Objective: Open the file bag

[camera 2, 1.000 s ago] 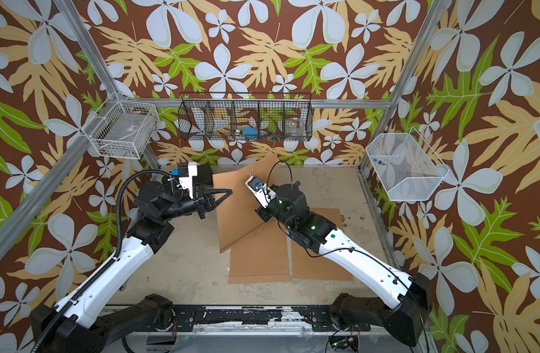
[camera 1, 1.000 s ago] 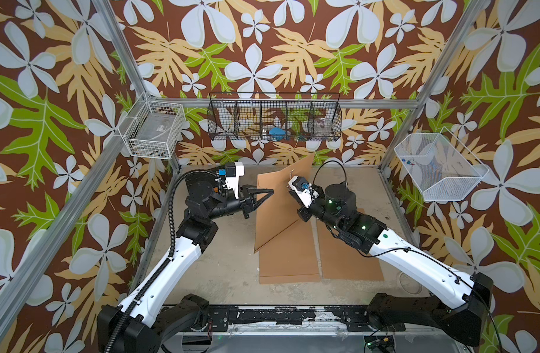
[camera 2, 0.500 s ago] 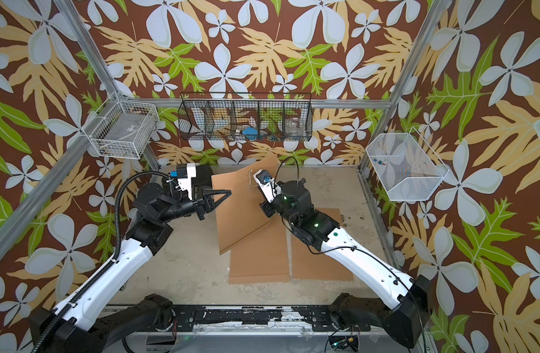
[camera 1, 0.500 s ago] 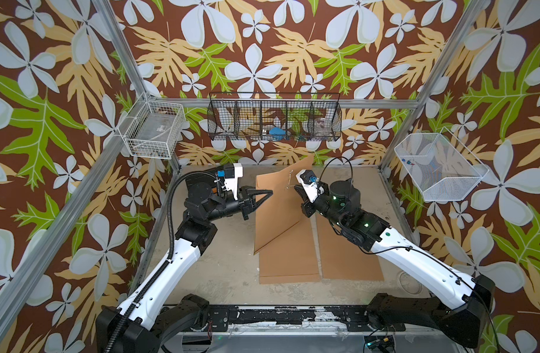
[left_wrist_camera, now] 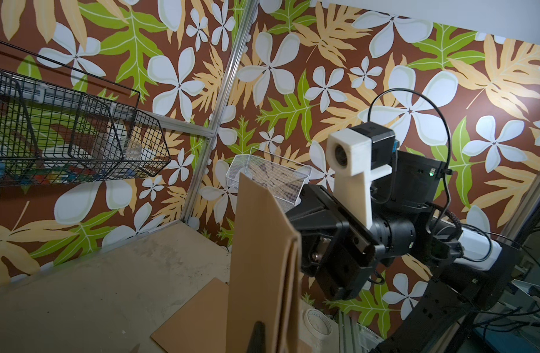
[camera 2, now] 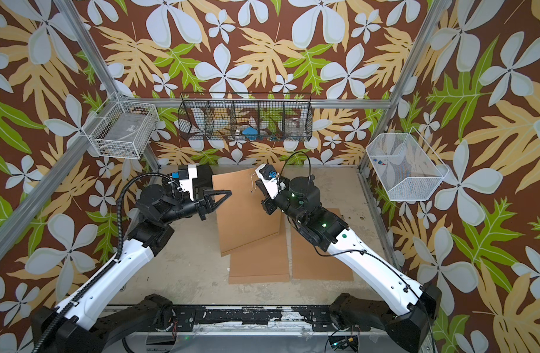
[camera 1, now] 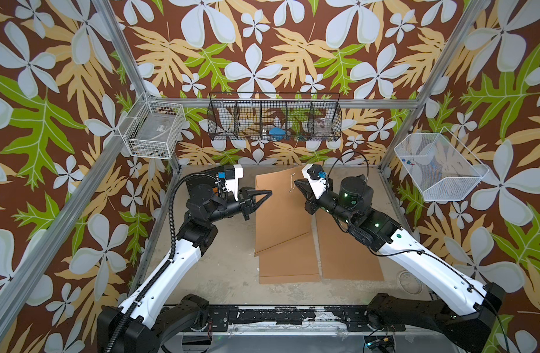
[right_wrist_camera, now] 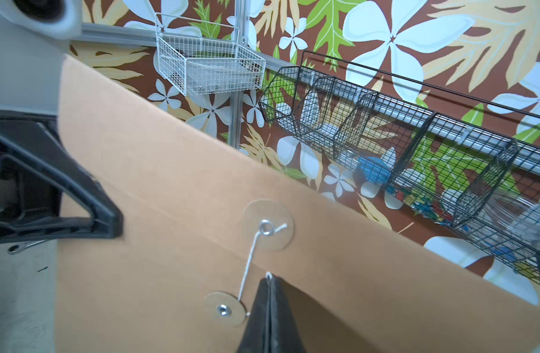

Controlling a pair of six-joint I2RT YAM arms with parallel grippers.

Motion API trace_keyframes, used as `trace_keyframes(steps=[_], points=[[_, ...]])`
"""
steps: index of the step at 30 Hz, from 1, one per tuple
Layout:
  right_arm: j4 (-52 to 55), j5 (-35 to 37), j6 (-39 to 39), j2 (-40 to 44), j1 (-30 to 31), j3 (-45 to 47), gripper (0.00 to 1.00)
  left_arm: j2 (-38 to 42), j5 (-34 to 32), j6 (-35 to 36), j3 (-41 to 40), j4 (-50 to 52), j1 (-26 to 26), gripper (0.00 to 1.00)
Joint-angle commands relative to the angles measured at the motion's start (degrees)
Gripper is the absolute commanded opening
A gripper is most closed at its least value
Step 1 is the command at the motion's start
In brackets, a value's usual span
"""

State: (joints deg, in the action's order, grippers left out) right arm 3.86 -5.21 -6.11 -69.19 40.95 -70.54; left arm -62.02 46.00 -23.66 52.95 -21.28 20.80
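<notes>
The brown file bag (camera 1: 277, 211) stands upright and tilted above the counter (camera 1: 226, 262), over two flat envelopes (camera 1: 348, 253). The left end effector (camera 1: 269, 193) is pressed together on the bag's edge on its own side. The right end effector (right_wrist_camera: 268, 279) is pressed together too, pinching the white string (right_wrist_camera: 249, 256) that runs from the upper disc (right_wrist_camera: 268, 224) down to the lower disc (right_wrist_camera: 224, 308).

Top views high overhead, whole scene; wrist views close, opposite sides of file bag (right_wrist_camera: 177, 171).
</notes>
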Motion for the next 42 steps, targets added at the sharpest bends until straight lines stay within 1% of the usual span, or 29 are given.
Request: trace_keyframes(steps=[1,5,11,16,19,20,23,25,28,32,42], points=[[0.77,-2.95,1.33,0.58,0.07,-0.56,0.0,0.4,-3.28,0.13,-0.75,-3.37,-0.14,0.0],[1.58,-3.18,1.51,0.73,0.01,-0.63,0.0,0.58,-4.49,-1.51,-1.95,-6.24,-0.14,0.0],[1.77,-3.27,1.64,0.94,0.1,0.04,0.0,0.65,-4.87,-2.17,-2.49,-7.42,-0.14,0.0],[1.66,-1.74,1.77,1.23,0.05,-0.01,0.0,0.76,-4.87,-2.35,-3.01,-7.77,-0.14,0.0],[3.64,-0.99,1.59,0.29,0.09,-1.03,0.0,0.85,-4.91,-2.36,-3.11,-7.92,-0.14,0.0],[4.5,-0.86,1.54,-0.04,0.06,-1.17,0.02,0.93,-5.05,-2.29,-3.04,-7.9,-0.14,0.0],[5.37,-0.68,2.05,-0.48,0.07,-0.15,0.14,1.35,-5.46,-2.01,-2.85,-7.89,-0.14,0.0],[5.2,-0.68,2.27,-0.42,0.06,0.83,0.2,1.46,-5.48,-1.92,-2.68,-7.93,-0.14,0.0],[5.21,0.08,2.27,-0.51,0.01,1.54,0.25,1.46,-5.05,-1.92,-2.41,-7.91,-0.14,0.0],[5.15,0.94,2.15,-1.01,0.01,1.51,0.28,1.72,-4.72,-2.16,-2.67,-8.23,-0.14,0.0],[3.42,2.41,2.13,-1.79,0.08,1.2,0.28,2.08,-3.73,-2.27,-2.67,-8.45,-0.13,0.0]])
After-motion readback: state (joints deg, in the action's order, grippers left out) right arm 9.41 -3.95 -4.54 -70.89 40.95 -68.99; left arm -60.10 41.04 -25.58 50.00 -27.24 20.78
